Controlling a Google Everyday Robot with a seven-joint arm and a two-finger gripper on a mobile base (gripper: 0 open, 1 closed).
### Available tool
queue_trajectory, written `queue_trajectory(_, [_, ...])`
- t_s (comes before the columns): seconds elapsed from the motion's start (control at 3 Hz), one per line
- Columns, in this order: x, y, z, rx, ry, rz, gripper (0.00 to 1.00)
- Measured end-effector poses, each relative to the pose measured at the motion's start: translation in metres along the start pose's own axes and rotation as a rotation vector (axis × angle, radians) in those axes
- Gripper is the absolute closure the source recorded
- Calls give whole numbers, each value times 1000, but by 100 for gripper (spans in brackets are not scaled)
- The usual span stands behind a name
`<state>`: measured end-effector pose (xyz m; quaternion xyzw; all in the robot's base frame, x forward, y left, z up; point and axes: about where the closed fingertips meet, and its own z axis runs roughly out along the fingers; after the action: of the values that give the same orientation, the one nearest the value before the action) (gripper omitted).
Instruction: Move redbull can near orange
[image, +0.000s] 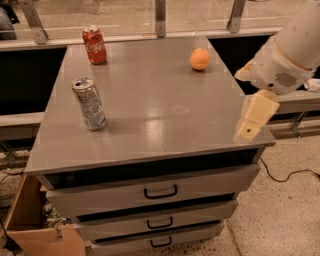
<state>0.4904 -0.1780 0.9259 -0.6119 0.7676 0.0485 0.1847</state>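
The redbull can (89, 103) is silver and blue and stands upright on the left side of the grey cabinet top (155, 100). The orange (200, 59) lies at the far right of the top, well apart from the can. My gripper (254, 119) is cream-coloured and hangs over the front right edge of the top, far from the can and nearer the orange. It holds nothing that I can see.
A red Coca-Cola can (95, 45) stands at the far left corner. The cabinet has three drawers with handles (160, 192) in front. A cardboard box (35, 225) sits on the floor at the left. A rail with posts (160, 17) runs behind.
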Motion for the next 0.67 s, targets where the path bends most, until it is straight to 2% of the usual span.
queue_trajectory(0.33, [-48, -22, 50, -65, -127, -67, 0])
queue_trajectory(0.67, [-95, -36, 82, -119, -267, -98, 0])
